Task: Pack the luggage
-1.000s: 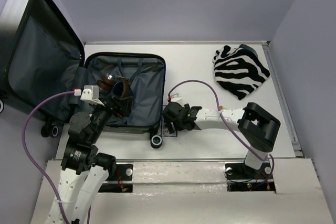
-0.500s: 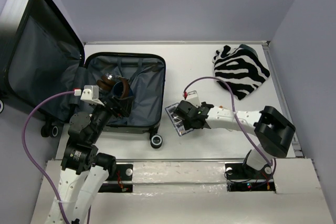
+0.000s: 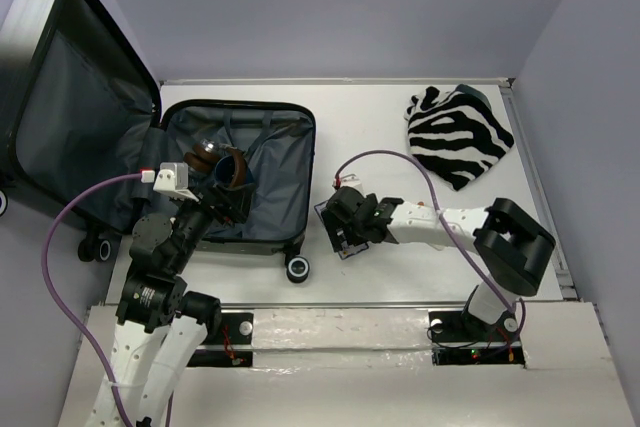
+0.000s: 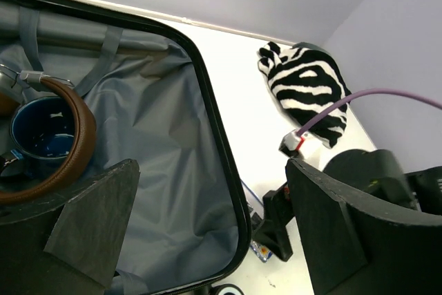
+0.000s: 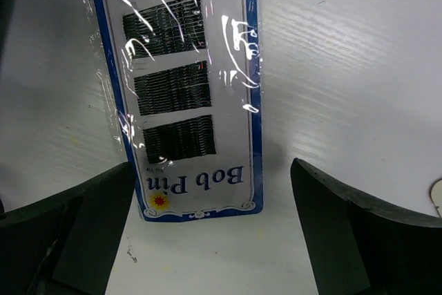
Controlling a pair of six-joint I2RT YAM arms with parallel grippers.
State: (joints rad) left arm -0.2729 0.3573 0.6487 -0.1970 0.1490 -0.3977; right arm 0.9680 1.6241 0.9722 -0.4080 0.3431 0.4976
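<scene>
As my left gripper (image 4: 215, 231) hung open and empty over the white-to-black hard-shell luggage (image 3: 282, 179) lying open at the bench's left edge, my right gripper (image 5: 214, 240), jaws spread, straddled the blue-bordered, plastic-wrapped card of black bob pins (image 5: 183, 88) beside it, which I judged needed pinching next.

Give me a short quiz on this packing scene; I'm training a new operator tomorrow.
1. True or false: the bob pin card already lies inside the luggage.
2. The right gripper is: A) open over the card, B) shut on the card, C) inside the luggage.
3. Which two things lie in the luggage?
Key: 1 false; 2 A; 3 the headphones and the blue mug.
</scene>
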